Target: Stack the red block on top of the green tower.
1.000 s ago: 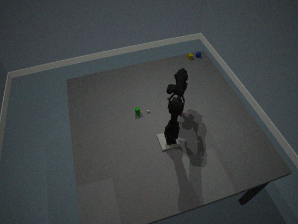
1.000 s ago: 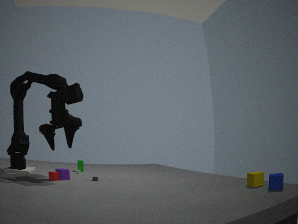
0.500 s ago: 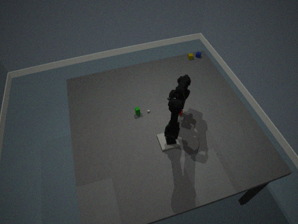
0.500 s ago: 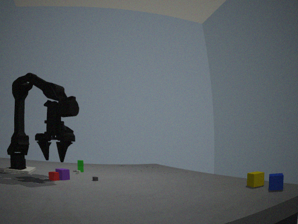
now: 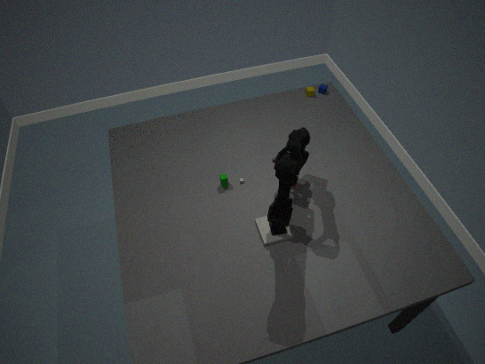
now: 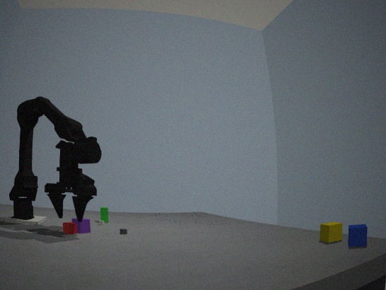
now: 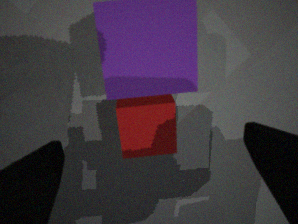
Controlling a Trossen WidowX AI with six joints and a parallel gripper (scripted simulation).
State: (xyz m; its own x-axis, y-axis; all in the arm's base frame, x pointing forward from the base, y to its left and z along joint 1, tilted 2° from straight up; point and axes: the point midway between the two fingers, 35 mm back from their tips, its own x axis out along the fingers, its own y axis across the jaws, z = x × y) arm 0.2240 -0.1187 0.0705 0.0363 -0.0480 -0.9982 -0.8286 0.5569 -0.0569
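a dim room with pale blue-grey walls (image 6: 198,106) and a beige strip of ceiling at the top is seen in the exterior view. a broad grey matte table top (image 5: 186,249) fills most of the top view, with one dark table leg (image 5: 410,316) showing under its near right corner. a pale raised border (image 5: 178,89) is seen running round the floor beyond the table's far and right edges. long soft shadows of the arm are cast across the surface to the near side of the white base plate (image 5: 272,233).

the black jointed arm (image 6: 39,141) is folded over from its base at the left, with the black parallel-jaw gripper (image 6: 69,213) pointed straight down. the gripper is spread wide and nothing is held; its two tapered fingertips are seen at the left and right lower corners of the wrist view.

the small red cube (image 7: 146,126) is resting on the table below the gripper, centred between the two fingers in the wrist view and partly in shadow. a larger-looking purple cube (image 7: 147,47) is lying just beyond it, touching or nearly so. in the exterior view one fingertip hangs just over the purple cube (image 6: 82,225), with the red cube (image 6: 69,228) just left of it.

the upright green tower (image 6: 104,214) stands apart, farther back; a tiny white cube (image 5: 242,180) sits near it and a tiny grey cube (image 6: 123,231) is nearer. a yellow cube (image 6: 331,232) and a blue cube (image 6: 357,235) are side by side at the far right.
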